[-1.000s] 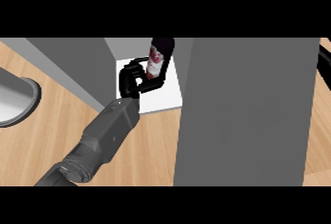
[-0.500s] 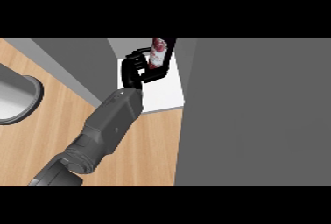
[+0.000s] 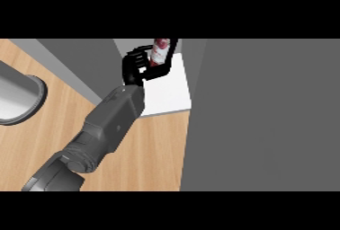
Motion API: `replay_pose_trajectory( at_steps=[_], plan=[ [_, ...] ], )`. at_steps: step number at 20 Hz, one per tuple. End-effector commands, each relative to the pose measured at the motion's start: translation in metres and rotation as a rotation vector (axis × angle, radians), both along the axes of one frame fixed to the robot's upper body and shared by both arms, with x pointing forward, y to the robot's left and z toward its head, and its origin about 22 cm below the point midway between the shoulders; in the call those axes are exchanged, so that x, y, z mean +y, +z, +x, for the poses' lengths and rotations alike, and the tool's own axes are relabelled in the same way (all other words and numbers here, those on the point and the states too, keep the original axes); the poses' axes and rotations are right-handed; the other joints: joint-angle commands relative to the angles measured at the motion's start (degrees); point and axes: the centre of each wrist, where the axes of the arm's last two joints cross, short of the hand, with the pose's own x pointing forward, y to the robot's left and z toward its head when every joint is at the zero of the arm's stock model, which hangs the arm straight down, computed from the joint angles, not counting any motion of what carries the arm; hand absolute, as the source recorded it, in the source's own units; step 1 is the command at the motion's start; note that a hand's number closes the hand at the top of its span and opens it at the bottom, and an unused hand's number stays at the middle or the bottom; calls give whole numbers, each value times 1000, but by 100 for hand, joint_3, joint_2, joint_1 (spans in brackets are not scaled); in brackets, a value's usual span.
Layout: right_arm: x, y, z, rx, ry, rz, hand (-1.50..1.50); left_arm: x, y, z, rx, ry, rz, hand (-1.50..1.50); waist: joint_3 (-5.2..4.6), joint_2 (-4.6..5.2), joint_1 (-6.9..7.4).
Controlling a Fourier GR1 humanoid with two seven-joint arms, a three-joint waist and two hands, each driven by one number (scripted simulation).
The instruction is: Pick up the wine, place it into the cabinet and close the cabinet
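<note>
Where the head view looks steeply down, a single grey forearm (image 3: 106, 126) comes up from the lower left edge and slants toward the top middle, ending in the black left hand (image 3: 135, 67). Its fingers (image 3: 133, 58) are curled on one side of the wine (image 3: 161, 48), and a black digit runs up the bottle's other side, so the hand is clasped round it rather than spread. Only a short stretch of the bottle shows, a dark body with a red and white label, cut off by the upper limit of the scene. The wine sits at the back of the cabinet (image 3: 170, 96), above the far end of its white floor, and whether its base touches that floor cannot be told. A slanting grey side wall (image 3: 83, 60) bounds the opening on the left. A broad grey panel (image 3: 266, 117) fills the right half of the view and hides whatever lies beneath it. A light wooden counter (image 3: 156, 152) shows under the forearm, between the side wall and the panel. At the left edge a round grey metal vessel (image 3: 16, 96) stands on the wood, well apart from the hand. The right hand does not show.
</note>
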Motion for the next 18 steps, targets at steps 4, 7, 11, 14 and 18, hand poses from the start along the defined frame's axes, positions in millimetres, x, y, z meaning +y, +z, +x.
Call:
replay_pose_trajectory(
  at_steps=[4, 7, 11, 14, 18],
  plan=[
    [0, 0, -3, -3, 19, -3, -150, 29, -1, 4, -34, 58, 310, 150, 4, 55, -60],
    [-1, -2, -2, -16, 18, -1, -150, 31, 3, 7, -26, 101, 319, 150, 5, 99, -114],
    [2, -1, -6, -25, 36, 4, -150, 44, -7, 3, -2, 159, 431, 150, -1, 71, -92],
    [3, -2, -3, -18, 36, 4, -150, 52, -14, -1, 18, 177, 435, 150, -12, 120, -112],
    [4, 2, -6, -29, 44, -23, -150, 69, -16, -1, 45, 182, 484, 150, -17, 108, -139]
  ],
)
